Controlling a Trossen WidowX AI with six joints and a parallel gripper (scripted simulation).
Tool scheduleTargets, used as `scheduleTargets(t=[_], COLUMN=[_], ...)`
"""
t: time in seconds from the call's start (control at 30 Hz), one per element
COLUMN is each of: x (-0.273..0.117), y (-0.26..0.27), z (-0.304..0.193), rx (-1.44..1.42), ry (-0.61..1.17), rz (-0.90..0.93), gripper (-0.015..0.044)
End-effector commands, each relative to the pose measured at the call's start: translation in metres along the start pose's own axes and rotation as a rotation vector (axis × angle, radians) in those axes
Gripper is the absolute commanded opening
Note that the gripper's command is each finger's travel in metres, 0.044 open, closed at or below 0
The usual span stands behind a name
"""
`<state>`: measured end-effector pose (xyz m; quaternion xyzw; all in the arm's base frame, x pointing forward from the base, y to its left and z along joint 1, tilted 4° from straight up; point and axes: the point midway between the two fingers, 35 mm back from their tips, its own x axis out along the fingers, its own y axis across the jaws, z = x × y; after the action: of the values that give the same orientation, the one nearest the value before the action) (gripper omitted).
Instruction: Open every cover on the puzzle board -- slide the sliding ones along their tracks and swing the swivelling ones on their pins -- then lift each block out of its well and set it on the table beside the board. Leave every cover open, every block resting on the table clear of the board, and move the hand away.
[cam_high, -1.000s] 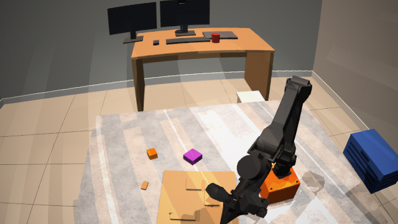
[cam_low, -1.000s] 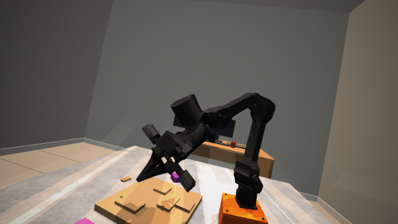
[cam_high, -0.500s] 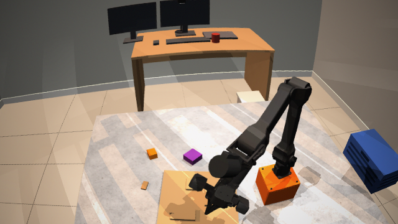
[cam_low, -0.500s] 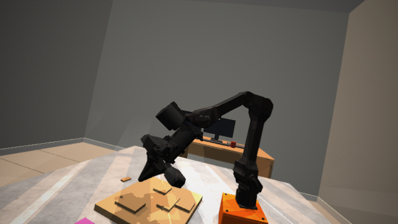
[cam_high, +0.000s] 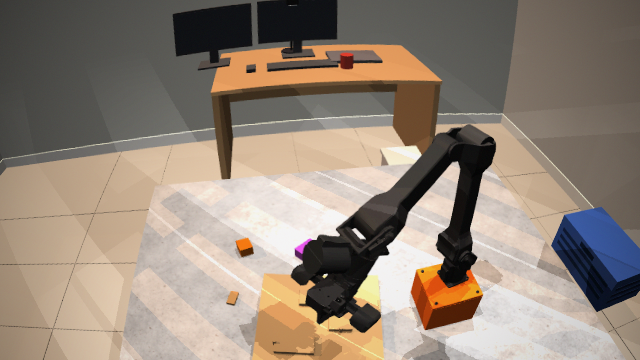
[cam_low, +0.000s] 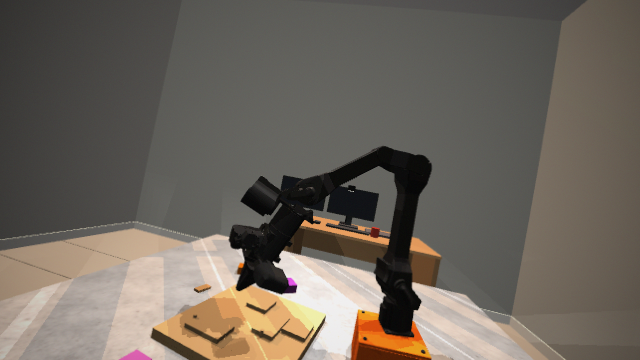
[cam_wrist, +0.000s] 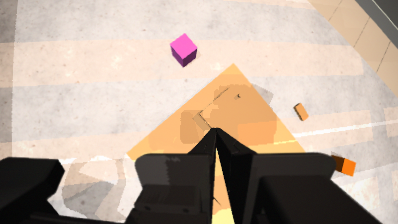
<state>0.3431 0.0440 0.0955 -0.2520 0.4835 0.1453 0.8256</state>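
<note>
The tan board (cam_high: 267, 285) (cam_low: 167, 331) (cam_wrist: 150, 145) lies on the table. Several thin tan covers show on it in the exterior view: a left cover (cam_low: 209, 327) beside a small pin, a back cover (cam_low: 261, 303), a middle one (cam_low: 272, 327) and a right one (cam_low: 298, 328). I cannot tell which wells are uncovered. An orange block (cam_high: 244, 247) (cam_low: 240, 269) (cam_wrist: 348, 166), a purple block (cam_high: 301, 249) (cam_low: 291, 286) and a pink block (cam_low: 136, 356) (cam_wrist: 184, 48) rest on the table off the board. My gripper (cam_low: 241, 287) (cam_wrist: 215, 131) is shut and empty, above the board.
A small flat orange-brown piece (cam_high: 232, 298) (cam_low: 202, 288) (cam_wrist: 301, 112) lies beside the board. The arm's orange base (cam_high: 450, 300) (cam_low: 390, 340) stands right of the board. A desk (cam_high: 320, 75) with monitors is behind the table, and a blue cabinet (cam_high: 600, 255) is at the right.
</note>
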Motion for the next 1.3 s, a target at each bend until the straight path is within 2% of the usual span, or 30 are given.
scheduleTargets(t=[0.0,0.9,1.27], x=[0.006,0.013,0.012], y=[-0.012,-0.080,-0.081], z=[-0.015,-0.142,-0.145], rx=[0.095,0.881,0.900], ry=[0.056,0.441,0.449], rz=[0.008,0.012,0.012], gripper=[0.0000,0.0000,0.0000])
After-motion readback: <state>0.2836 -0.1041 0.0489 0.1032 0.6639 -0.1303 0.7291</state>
